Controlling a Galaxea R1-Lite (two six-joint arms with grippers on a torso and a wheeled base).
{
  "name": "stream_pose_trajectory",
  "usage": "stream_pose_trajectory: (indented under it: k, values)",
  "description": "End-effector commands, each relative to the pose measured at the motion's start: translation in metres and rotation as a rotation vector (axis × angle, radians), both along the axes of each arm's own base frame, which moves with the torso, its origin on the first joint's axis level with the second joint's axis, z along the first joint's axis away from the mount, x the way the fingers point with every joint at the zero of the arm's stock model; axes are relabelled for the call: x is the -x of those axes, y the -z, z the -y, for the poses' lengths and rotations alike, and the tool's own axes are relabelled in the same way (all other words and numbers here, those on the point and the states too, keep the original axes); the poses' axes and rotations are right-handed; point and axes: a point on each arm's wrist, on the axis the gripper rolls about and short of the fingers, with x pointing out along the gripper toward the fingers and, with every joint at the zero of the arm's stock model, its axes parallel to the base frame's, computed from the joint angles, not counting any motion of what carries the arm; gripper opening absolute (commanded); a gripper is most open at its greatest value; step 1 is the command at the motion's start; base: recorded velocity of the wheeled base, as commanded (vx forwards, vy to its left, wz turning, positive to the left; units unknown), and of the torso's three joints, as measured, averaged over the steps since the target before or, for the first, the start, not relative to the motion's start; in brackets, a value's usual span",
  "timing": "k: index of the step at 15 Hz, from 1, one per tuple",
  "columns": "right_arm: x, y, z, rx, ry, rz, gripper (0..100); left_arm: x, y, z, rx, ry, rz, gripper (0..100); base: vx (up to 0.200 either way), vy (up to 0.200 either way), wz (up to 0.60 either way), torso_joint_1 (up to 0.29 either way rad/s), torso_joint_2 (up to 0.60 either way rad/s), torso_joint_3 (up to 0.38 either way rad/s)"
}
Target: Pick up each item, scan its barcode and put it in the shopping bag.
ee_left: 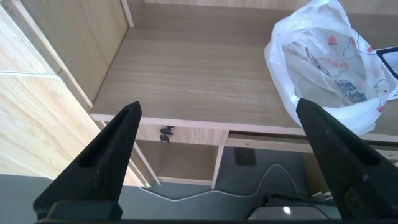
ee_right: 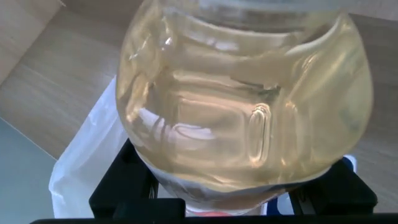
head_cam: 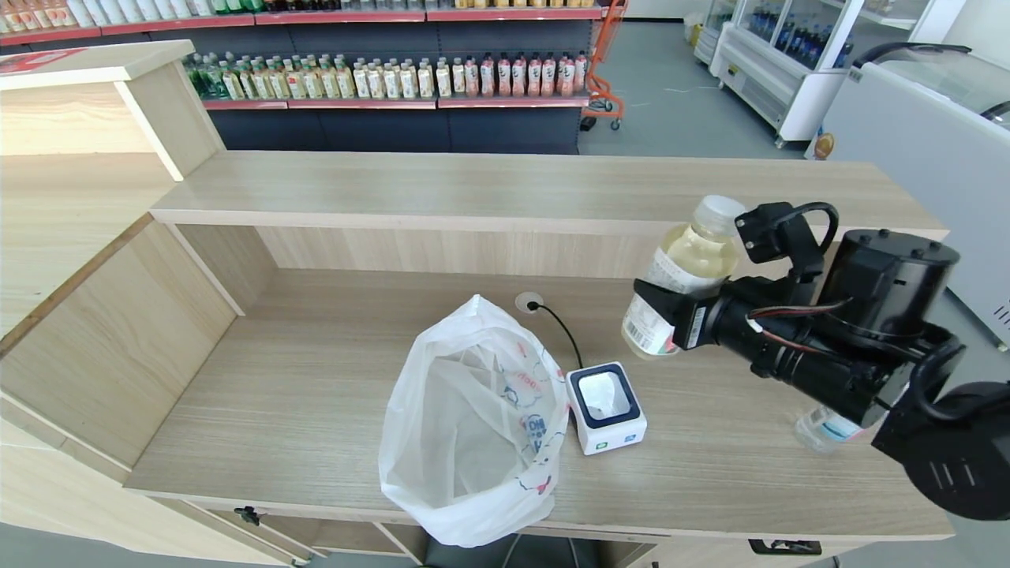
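Right gripper (head_cam: 667, 315) clamped on the labelled lower part of a drink bottle (head_cam: 694, 260). Bottle has pale yellow liquid and a white cap, is tilted with the cap toward the back, and is held in the air over the right part of the checkout counter (head_cam: 300, 394), near the raised back ledge. The right wrist view has the bottle body close up, with black gripper parts on both sides of it.

White plastic shopping bag (head_cam: 410, 442) stands open at the front edge of the counter, about mid-width, its bottom hanging slightly over the edge. A white box barcode scanner (head_cam: 605, 406) sits just beside the bag on its right, window facing up. A black cable (head_cam: 562, 331) runs from the scanner back to a round grommet hole (head_cam: 529, 301) in the counter top.

A second bottle (head_cam: 824, 430), clear with a blue-and-white label, is near the front right corner of the counter, mostly hidden behind the right arm.

Left gripper (ee_left: 217, 106) is empty with its fingers (ee_left: 106, 162) spread wide, hovering off the front edge of the counter, left of the bag.

Drink shelves (head_cam: 394, 79) stand behind the counter.
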Motion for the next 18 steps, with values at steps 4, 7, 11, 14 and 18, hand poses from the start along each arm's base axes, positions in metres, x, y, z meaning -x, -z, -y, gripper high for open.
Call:
stream_pose_trajectory:
  k: [4,7,11,14,18]
  values:
    - [0.018,-0.02,0.009,-0.084,-0.001,-0.048,0,0.0,0.0,0.0,0.002,0.0,0.002,100,0.0,0.05,0.0,0.001,0.0,-0.001]
    - [0.011,-0.005,-0.002,-0.07,-0.026,-0.101,0,0.0,0.0,0.0,0.001,0.0,0.0,100,0.0,0.2,0.0,-0.006,0.0,0.001]
    - [-0.01,0.041,-0.033,0.015,-0.072,-0.216,0,0.0,0.0,0.0,-0.001,0.0,0.0,100,0.0,0.1,0.0,0.01,0.0,0.0]
    - [-0.026,0.074,-0.055,0.085,-0.106,-0.237,0,0.0,0.0,0.0,-0.001,0.0,0.0,100,0.0,0.0,0.0,0.0,0.0,0.0]
    - [-0.024,0.108,-0.082,0.099,-0.18,-0.208,0,0.0,0.0,0.0,-0.001,0.0,0.0,100,0.0,0.0,0.0,0.0,0.0,0.0]
